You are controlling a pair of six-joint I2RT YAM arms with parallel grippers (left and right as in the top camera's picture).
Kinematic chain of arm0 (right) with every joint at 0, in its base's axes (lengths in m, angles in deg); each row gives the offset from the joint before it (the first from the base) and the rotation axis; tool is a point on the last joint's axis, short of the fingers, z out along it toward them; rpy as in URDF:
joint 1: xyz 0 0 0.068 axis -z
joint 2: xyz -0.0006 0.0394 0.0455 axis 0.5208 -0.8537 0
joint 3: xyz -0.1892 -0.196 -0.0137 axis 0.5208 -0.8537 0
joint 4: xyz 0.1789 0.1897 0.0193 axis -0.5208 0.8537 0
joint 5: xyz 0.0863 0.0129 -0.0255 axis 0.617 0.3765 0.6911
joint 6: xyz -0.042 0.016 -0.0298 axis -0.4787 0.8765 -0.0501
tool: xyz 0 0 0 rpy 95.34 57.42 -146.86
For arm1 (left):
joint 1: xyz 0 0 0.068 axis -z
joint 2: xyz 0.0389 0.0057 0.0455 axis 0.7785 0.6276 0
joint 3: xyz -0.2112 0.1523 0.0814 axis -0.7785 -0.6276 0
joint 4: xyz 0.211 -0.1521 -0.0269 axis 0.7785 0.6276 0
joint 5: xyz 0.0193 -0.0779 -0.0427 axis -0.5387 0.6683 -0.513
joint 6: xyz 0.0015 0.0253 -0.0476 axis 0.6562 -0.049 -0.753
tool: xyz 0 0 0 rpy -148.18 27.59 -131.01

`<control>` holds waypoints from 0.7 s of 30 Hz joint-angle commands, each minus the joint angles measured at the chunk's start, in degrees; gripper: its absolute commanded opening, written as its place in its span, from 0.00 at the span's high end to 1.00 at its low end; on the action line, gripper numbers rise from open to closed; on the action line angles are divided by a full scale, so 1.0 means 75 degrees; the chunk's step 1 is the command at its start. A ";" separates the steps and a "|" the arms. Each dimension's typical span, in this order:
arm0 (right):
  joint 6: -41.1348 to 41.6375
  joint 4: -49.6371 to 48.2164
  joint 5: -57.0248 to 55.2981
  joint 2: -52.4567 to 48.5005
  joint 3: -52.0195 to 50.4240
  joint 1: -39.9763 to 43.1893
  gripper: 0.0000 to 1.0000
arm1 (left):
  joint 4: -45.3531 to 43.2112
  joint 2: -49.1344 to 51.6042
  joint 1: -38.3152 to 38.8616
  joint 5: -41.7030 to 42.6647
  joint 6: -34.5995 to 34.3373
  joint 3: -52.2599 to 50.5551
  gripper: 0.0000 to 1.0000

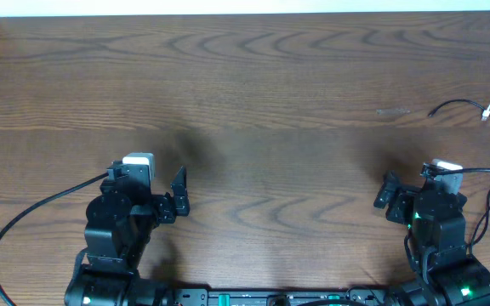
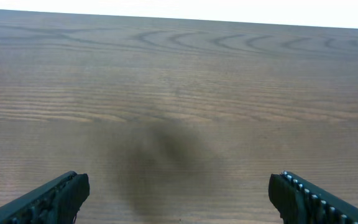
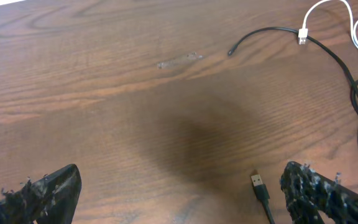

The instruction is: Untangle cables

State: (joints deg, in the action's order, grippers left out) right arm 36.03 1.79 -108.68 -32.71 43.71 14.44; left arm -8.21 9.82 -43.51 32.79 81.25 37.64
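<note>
Thin black cables (image 3: 328,58) and white cord (image 3: 304,35) curving across brown wood-grain surface (image 3: 104,93); flat metal plug (image 3: 257,182) showing only in right wrist view. Left fingers (image 2: 55,198), right fingers (image 3: 48,193) gaping, empty.

Dark wood-grain table (image 1: 253,85). Near right edge: black cables (image 3: 272,28) lying loose, white cable (image 3: 303,36) with its plug end against one. Black USB plug (image 3: 258,182) flat on surface. Pale scuff (image 3: 179,60).

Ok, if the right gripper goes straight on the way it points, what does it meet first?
Mostly bare table. The right gripper is open, and a black plug lies well below the fingers, so it would pass over that. The white plug lies farther, off that side.
</note>
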 commanded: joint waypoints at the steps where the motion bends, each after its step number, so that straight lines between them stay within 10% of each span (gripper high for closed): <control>1: -0.0090 0.0128 -0.0009 0.0035 -0.0026 0.0061 0.01 | -0.0009 -0.0017 0.0023 -0.0093 -0.0012 0.0050 0.02; 21: -0.0090 0.0950 -0.0009 0.0035 -0.0026 0.0061 0.01 | -0.0009 -0.0017 0.0023 -0.0093 -0.0012 0.0050 0.02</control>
State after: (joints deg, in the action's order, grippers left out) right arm 36.03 8.42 -108.51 -32.69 43.69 14.46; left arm -8.21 9.82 -43.51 32.81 81.25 37.64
